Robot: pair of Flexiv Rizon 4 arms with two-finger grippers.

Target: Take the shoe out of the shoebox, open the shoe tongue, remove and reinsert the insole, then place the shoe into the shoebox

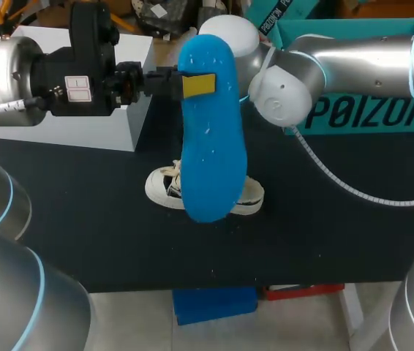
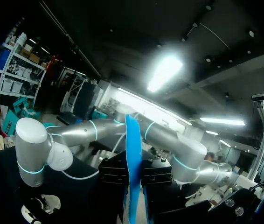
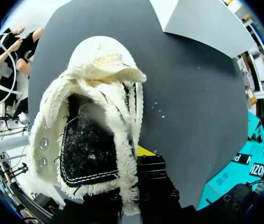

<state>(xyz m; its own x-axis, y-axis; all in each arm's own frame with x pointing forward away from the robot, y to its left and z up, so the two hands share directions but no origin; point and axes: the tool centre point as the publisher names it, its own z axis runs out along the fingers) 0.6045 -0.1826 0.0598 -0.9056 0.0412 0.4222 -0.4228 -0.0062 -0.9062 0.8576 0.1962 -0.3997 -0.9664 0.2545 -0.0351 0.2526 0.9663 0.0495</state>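
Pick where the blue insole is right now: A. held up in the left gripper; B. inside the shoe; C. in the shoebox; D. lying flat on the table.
A: the left gripper is shut on the upper end of the insole, which hangs in the air, out of the shoe on the table.
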